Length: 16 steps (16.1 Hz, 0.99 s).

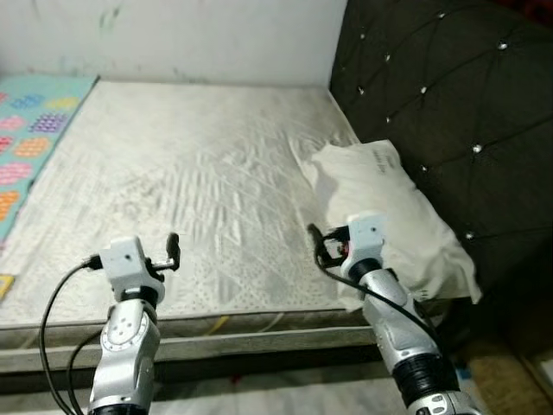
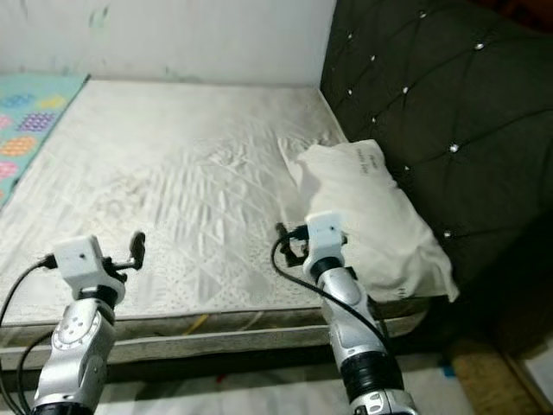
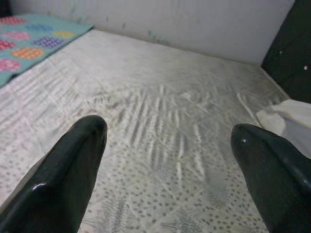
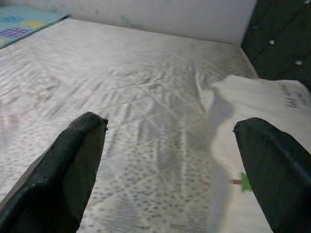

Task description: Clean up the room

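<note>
a bed (image 1: 199, 173) with a pale, wrinkled quilted cover spans the scene, seen from its near edge. a white pillow (image 1: 389, 207) lies on the robot's right side of the bed, resting against a dark tufted headboard (image 1: 449, 112) studded with small shiny buttons. a plain white wall (image 1: 190, 35) runs along the bed's far side. at the far left, a turquoise mat (image 1: 30, 130) with coloured patches lies on the bed.

the left gripper (image 3: 167, 170) is held over the near left part of the bed, above the dotted cover; its jaws stand wide apart with nothing between them, the two black fingers (image 3: 68, 170) framing bare sheet. the right gripper (image 4: 170, 170) is held over the near right part of the bed, just beside the pillow's near end; its jaws are likewise wide apart and hold nothing. in the right wrist view the pillow's edge lies near one finger, and a small green and red mark (image 4: 244, 182) shows on the pillow's fabric. neither gripper touches the cover. black cables (image 1: 52, 320) loop from the left arm's wrist.
</note>
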Available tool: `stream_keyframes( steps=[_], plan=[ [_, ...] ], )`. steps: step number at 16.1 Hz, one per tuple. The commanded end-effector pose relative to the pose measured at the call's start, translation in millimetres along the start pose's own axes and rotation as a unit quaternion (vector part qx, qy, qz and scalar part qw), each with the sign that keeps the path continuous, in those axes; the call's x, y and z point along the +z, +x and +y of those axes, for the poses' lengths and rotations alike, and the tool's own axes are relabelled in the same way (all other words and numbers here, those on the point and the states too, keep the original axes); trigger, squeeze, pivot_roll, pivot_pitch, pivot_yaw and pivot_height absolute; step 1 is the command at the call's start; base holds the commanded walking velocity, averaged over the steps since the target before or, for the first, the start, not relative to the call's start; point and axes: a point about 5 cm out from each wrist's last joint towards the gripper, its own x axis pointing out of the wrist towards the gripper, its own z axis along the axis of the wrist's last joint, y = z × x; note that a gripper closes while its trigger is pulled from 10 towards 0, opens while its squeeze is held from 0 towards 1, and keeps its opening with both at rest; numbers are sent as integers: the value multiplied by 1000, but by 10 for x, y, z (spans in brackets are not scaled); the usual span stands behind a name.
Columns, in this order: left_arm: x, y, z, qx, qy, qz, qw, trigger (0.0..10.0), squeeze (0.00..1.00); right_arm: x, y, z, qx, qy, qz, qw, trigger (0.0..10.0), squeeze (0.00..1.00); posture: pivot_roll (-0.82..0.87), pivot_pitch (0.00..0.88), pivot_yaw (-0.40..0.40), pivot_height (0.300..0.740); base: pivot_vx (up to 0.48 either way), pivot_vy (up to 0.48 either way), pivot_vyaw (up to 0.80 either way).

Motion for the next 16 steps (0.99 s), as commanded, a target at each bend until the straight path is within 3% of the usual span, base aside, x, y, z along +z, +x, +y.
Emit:
stream_keyframes(
  steps=[1, 5, 9, 16],
  plan=[
    [-8, 8, -77, -8, -3, 2, 1000, 10000, 0, -5, -20, -104, -12, -6, 3, 1000, 10000, 0, -84, 3, -32, 740, 0, 405, 0],
    [-5, 15, -77, -6, -3, 0, 1000, 10000, 0, -6, -16, -104, -11, -7, 4, 1000, 10000, 0, -84, 6, -31, 740, 0, 409, 0],
    [9, -4, -85, -26, -13, -6, 1000, 10000, 0, -16, -15, -93, -9, -8, 5, 1000, 10000, 0, -86, 10, -30, 740, 0, 0, 0],
    [21, -14, -115, -43, -22, -8, 999, 10000, 0, -20, -14, -85, -8, -8, 6, 1000, 10000, 0, -87, 12, -30, 740, 329, 0, 0]
  ],
)
